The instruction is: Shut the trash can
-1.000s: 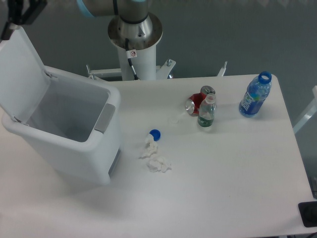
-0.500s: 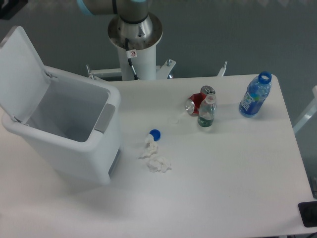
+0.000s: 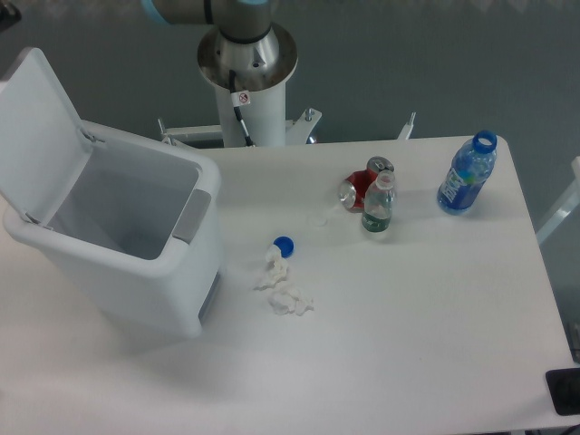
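We see the trash can (image 3: 127, 245) standing on the left part of the table (image 3: 408, 344), its lid (image 3: 36, 136) swung up and leaning back on the far side, the inside open to view. A grey push tab (image 3: 192, 216) sits on the rim that faces the rest of the table.

Only a dark scrap of the pincer (image 3: 7, 13) shows at the top left corner of the picture, above the lid and apart from it; we cannot tell whether its fingers are spread or what they hold.

To the right of the trash can lie crumpled tissues (image 3: 285, 294) with a blue cap (image 3: 284, 245) just beside them. Farther right are a red can (image 3: 361, 186) on its side, a small clear bottle (image 3: 378, 207) touching it, and a blue bottle (image 3: 467, 174) standing well apart.
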`<state>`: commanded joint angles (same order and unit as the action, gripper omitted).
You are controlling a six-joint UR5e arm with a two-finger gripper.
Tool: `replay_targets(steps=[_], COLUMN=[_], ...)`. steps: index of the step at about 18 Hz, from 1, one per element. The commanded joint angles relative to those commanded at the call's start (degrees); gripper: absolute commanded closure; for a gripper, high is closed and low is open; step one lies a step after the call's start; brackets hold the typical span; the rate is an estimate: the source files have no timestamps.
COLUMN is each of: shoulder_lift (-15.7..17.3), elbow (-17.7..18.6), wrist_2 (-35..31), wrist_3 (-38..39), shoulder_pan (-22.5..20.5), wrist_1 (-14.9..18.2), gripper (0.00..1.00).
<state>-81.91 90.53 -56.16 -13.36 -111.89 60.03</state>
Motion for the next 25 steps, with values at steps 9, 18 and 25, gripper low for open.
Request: replay_targets(steps=[9,18,25], shoulder_lift=[-2.1,-3.3,-4.1], elbow=[0.6,0.8,1.7], wrist_2=[0.0,0.0,-0.3], wrist_3=[-0.2,-0.3,-0.5], shoulder_pan=[1.8,2.6,2.8], wrist_1=[-0.2,-0.1,-0.1], gripper=[0.67,0.67,0.67])
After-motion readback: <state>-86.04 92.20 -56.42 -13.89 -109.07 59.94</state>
